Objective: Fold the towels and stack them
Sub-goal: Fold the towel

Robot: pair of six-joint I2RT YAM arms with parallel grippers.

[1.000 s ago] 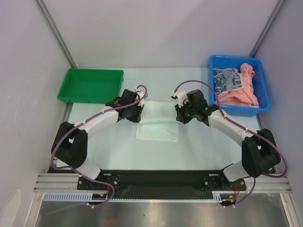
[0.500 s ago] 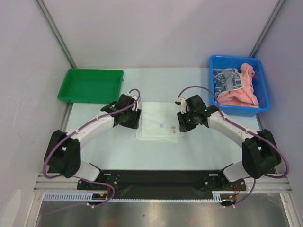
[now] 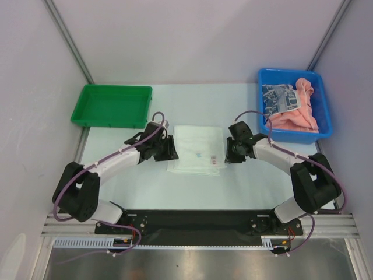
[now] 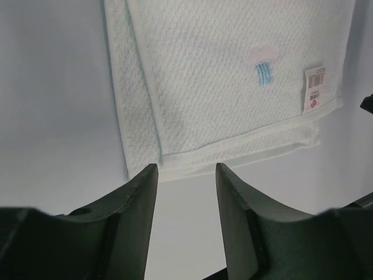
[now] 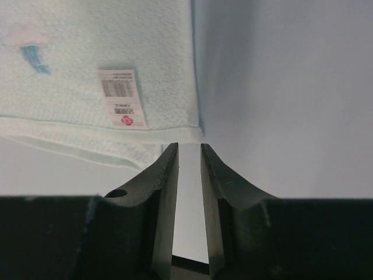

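Arms (image 3: 119, 158): white link shells, black joints and bases
Cables (image 3: 254, 113): purple, looped alongside
Fingers (image 4: 131, 204): dark, tapered wedges

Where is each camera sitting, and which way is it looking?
Top camera: above and behind the arms, looking down at the table, white towel, green tray and blue bin; both arms show whole.
Left wrist camera: on the left arm, looking past the left gripper at a towel corner; only its two fingers show.
Right wrist camera: on the right arm, looking past the right gripper at the towel's label; only its fingers show.
Shared: all see the towel; both wrist views catch its label and blue mark.
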